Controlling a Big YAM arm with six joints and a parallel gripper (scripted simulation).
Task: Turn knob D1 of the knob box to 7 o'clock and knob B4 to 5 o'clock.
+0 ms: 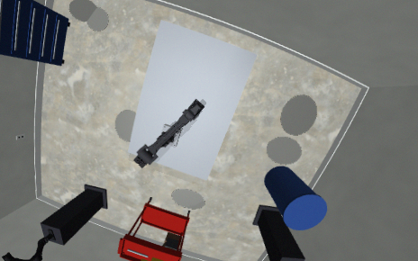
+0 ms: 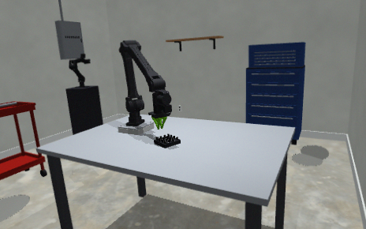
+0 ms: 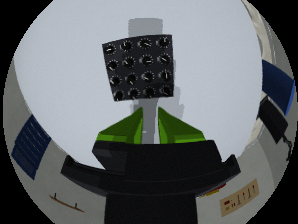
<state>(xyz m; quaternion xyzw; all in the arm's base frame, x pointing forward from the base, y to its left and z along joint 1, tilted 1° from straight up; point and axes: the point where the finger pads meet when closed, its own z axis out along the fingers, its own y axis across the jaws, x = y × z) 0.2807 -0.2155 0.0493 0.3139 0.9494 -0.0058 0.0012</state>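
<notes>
black knob box (image 2: 167, 141) (image 3: 140, 67) on my pale table (image 1: 194, 76) (image 2: 217, 158) (image 3: 65, 65), four rows of four dark round knobs with white lines (they point every which way), my green-fingered end effector (image 2: 160, 122) (image 3: 150, 111) narrowly parted, holding nothing, apart from the box

The names and hour marks printed around the small round black knobs (image 3: 147, 77) on the square black knob box (image 3: 138, 67) are too small to be read, and in the view from outside the white lines cannot be made out. From the top, the black knob box is hidden under the dark grey robot arm (image 1: 172, 130), and the bottom of the red metal cart (image 1: 164, 219) is cut off.
</notes>
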